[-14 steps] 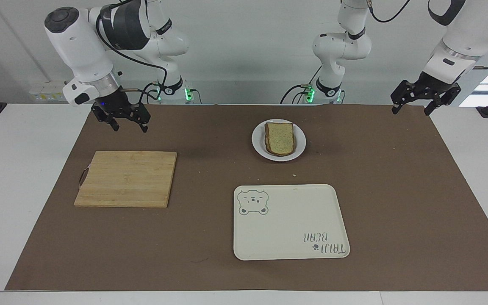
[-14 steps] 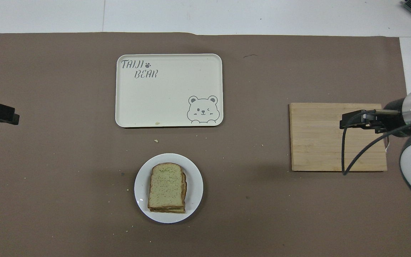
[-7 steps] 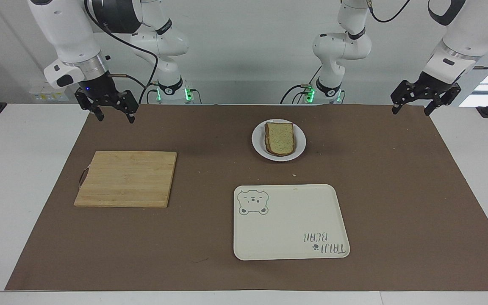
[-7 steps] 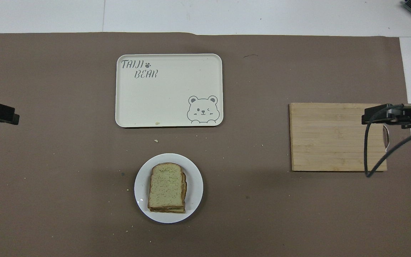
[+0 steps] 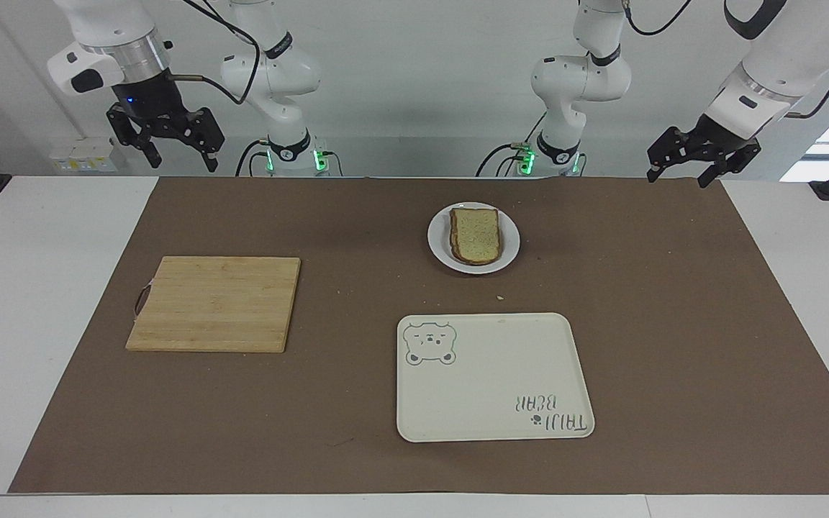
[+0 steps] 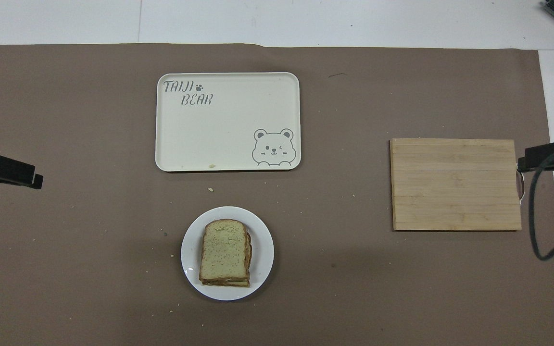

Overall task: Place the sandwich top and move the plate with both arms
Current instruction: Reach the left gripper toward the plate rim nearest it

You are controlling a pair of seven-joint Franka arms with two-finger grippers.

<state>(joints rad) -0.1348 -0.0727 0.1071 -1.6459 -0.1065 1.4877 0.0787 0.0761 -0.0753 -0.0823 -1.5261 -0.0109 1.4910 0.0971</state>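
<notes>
Since the earlier frames the right arm's black two-finger gripper (image 5: 165,147) is seen lifted up and pulled back off the rectangular bamboo cutting board (image 5: 214,303); it's now hung high over the right arm's end of the mat, about midway between its front and back edges, fingers spread wide with nothing in them. Over at the other end, the left arm's black two-finger gripper (image 5: 695,160) is shifted just a touch, hung above the left arm's end of the brown paper mat (image 5: 673,324), about midway between its front and back edges, fingers also spread wide and nothing held.

Nothing else is budged. The pale speckled bread slice with brown crust (image 5: 476,234) is found sitting on top of a stack of sandwich layers, and that stack is carried by the small round white plate (image 5: 440,248). The plate is placed near the mat's robot-side edge, roughly mid-length. The cream rectangular tray with the bear drawing (image 5: 494,374) is laid flat, farther from the robots than the plate and well apart from it. The cutting board is laid toward the right arm's end of the mat. A few crumbs (image 5: 500,297) are scattered between plate and tray.
</notes>
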